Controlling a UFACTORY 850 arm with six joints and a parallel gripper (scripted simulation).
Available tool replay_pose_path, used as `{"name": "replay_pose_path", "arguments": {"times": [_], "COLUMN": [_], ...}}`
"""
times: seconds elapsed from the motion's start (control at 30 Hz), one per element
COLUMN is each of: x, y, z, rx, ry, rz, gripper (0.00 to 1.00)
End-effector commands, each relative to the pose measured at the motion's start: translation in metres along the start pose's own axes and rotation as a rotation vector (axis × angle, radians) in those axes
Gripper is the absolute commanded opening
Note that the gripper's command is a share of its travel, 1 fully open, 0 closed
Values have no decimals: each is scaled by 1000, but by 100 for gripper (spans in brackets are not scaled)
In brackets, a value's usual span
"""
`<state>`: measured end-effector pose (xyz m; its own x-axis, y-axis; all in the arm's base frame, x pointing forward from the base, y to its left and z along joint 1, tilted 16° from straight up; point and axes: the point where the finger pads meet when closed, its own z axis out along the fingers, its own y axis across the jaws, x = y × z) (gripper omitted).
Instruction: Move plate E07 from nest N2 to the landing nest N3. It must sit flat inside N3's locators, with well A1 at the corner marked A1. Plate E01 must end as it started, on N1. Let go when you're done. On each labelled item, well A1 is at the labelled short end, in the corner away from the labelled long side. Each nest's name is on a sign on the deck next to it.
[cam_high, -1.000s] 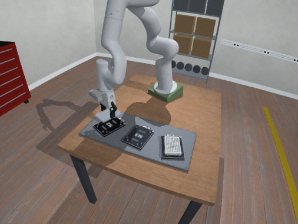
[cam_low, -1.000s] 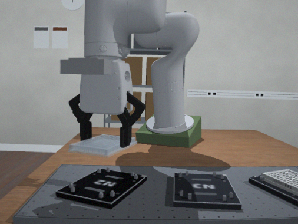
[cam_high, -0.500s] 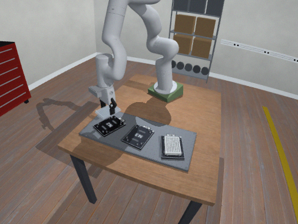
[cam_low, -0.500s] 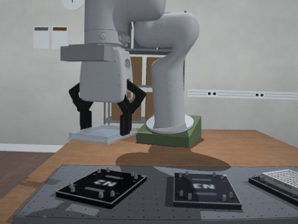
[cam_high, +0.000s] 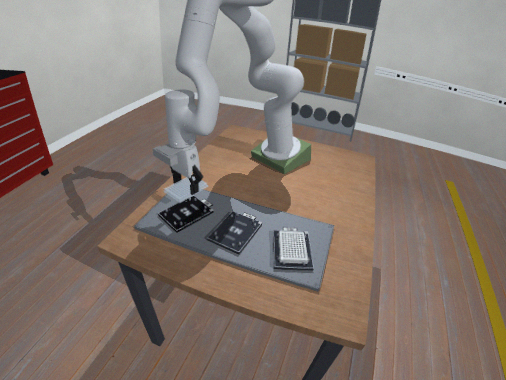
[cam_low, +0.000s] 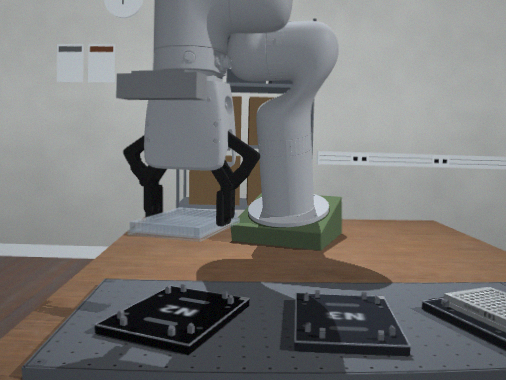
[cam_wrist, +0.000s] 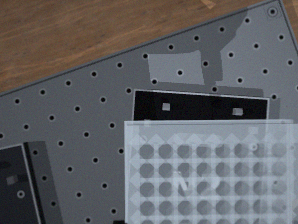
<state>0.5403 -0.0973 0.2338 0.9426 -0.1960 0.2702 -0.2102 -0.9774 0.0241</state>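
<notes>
From where I stand at the front of the counter (cam_low: 410, 250), the grey perforated deck plate (cam_low: 260, 357) lies nearest, and on it three black nests sit in a row. Nest N2 (cam_low: 172, 314) is on the left with its locator pegs standing bare, nest N3 (cam_low: 348, 320) is in the middle and equally bare, and at the far right nest N1 (cam_high: 293, 250) carries plate E01 (cam_high: 293, 246), a white grid of wells sitting flat. Above and behind N2 hangs the gripper (cam_low: 185, 205), its black fingers (cam_low: 153, 199) spread wide and clamped on the two opposite sides of plate E07 (cam_low: 180, 223), a clear, pale well plate held level in the air, well clear of the nest it came from. Looking down from the wrist, the translucent plate (cam_wrist: 210, 172) fills the lower right, its round wells visible, with the dark N2 nest (cam_wrist: 200, 106) showing past its upper edge and a corner of another black nest (cam_wrist: 15, 185) at the lower left. Farther back, the white arm (cam_high: 270, 80) rises from a green base block (cam_low: 330, 230) on the wooden counter. Beyond that stands a shelf rack (cam_high: 366, 65) holding brown boxes against the wall, and a red drawer cabinet (cam_high: 17, 125) stands off to the side.
</notes>
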Motion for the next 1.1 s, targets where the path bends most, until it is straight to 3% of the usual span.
{"name": "replay_pose_path", "arguments": {"times": [0.0, 0.13, 1.07], "x": [-4, -8, -42], "y": [-18, -32, -158], "z": [-1, -1, -1], "rx": [1, 1, 1], "ry": [2, 2, 2], "rz": [-122, -206, -206], "gripper": [0, 0, 0]}}
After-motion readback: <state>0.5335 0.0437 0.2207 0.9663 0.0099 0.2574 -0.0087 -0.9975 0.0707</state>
